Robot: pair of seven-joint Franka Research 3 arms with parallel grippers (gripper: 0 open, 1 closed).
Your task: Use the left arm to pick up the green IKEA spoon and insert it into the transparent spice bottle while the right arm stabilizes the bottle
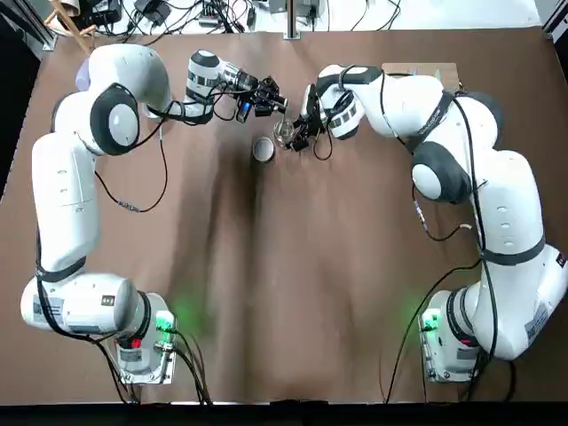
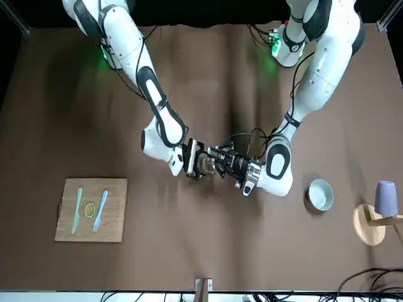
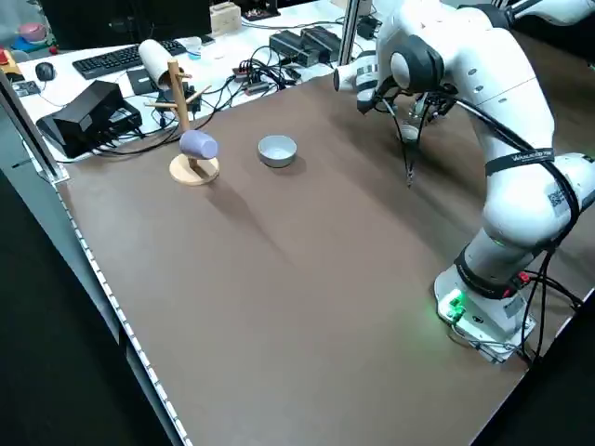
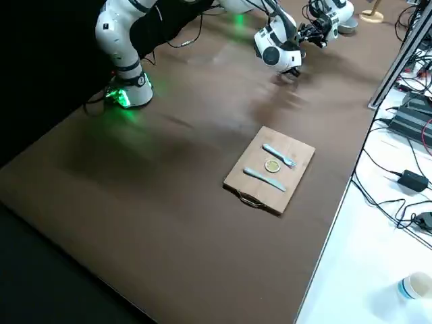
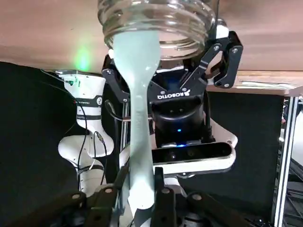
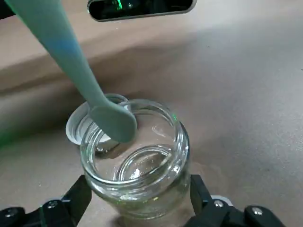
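The transparent spice bottle point(image 6: 142, 170) is held in the air above the brown table at the far middle point(image 1: 284, 133). My right gripper point(image 6: 137, 203) is shut on the bottle's lower body, one finger on each side. My left gripper point(image 5: 140, 187) is shut on the handle of the pale green IKEA spoon point(image 5: 139, 123), just beside the bottle point(image 2: 206, 165) in the front view. The spoon point(image 6: 71, 61) slants down, and its bowl sits in the bottle's mouth, just inside the rim. In the top view the left gripper point(image 1: 266, 96) and right gripper point(image 1: 297, 133) nearly meet.
A white round cap point(image 1: 263, 149) lies right next to the bottle. A wooden board point(image 2: 91, 211) with a blue fork and knife lies on the right arm's side. A white bowl point(image 2: 320, 194) and a mug stand with a purple cup point(image 2: 378, 207) sit on the left arm's side.
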